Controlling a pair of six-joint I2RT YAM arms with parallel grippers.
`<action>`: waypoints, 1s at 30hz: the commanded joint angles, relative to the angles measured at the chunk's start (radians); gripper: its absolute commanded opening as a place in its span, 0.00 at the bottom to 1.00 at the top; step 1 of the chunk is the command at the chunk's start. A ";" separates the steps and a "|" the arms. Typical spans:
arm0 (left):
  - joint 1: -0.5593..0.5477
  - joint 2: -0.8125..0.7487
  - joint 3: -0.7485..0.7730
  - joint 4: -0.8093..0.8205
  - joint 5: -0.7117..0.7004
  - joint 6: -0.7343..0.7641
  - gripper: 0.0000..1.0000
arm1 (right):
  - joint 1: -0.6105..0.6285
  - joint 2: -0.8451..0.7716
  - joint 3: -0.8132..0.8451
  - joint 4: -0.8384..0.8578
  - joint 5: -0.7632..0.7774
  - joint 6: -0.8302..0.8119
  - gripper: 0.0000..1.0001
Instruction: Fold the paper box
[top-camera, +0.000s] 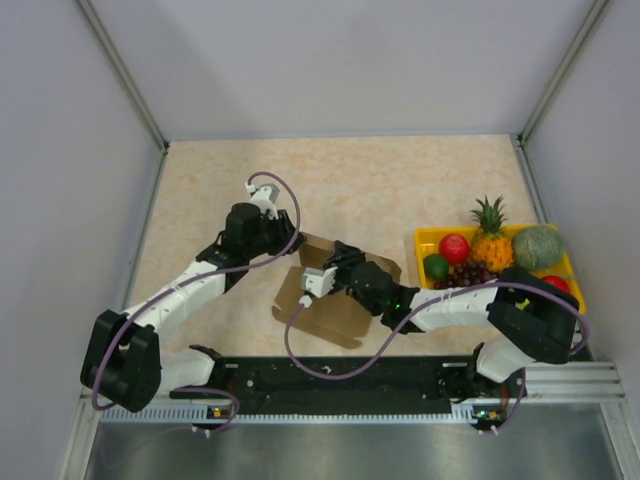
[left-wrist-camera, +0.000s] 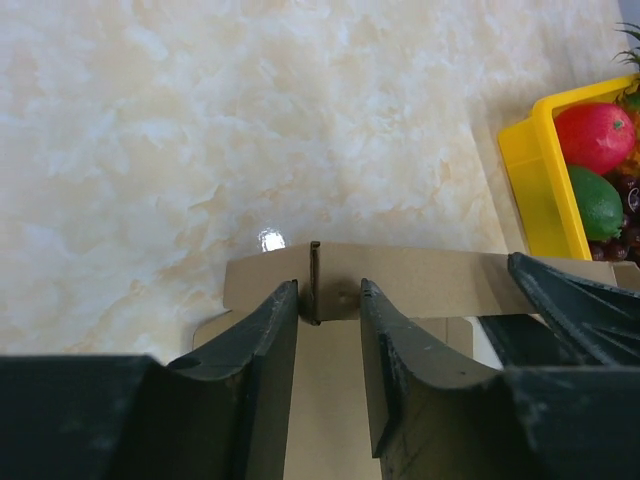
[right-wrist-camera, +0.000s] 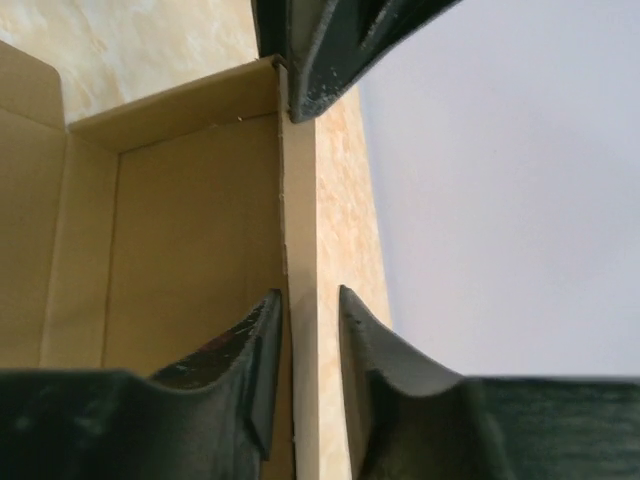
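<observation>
At table centre: paper box (top-camera: 335, 312), brown card, half formed; its base lies flat on the table (top-camera: 400, 180), and the right wrist view shows two walls standing and meeting at a corner.
Left gripper (left-wrist-camera: 330, 290): at the far wall, with its fingers apart on either side of a slot cut in that wall. I see nothing clamped.
Right gripper (right-wrist-camera: 310, 295): astride the top edge of the same far wall, fingers slightly apart. One pad touches the card and the other shows a sliver of gap, so I read it as not clamped.
Corner: the left arm's fingertip (right-wrist-camera: 300, 90) sits right at the joint of the two walls.
Step in hand, by my judgement: locking that corner so the walls stand unaided.
How I would do it well: keep the right fingers loose around the far wall as a fence, holding it upright. Bring the left fingers square to the slot, pinch card only, and press slowly along the crease.
Risk: a sideways push could crush a wall or skew the base.
Nearby: yellow tray (top-camera: 428, 240) of fruit (top-camera: 492, 245), near the box on its right and not touching it.
</observation>
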 joint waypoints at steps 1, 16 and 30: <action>-0.002 -0.007 -0.037 0.027 -0.037 0.008 0.34 | 0.009 -0.069 0.039 -0.046 0.082 0.210 0.40; -0.008 -0.012 -0.086 0.041 -0.095 -0.041 0.25 | -0.134 -0.548 0.136 -1.042 -0.026 1.394 0.79; -0.015 -0.101 -0.146 0.018 -0.161 -0.092 0.23 | -0.285 -0.669 0.070 -0.917 -0.283 1.921 0.56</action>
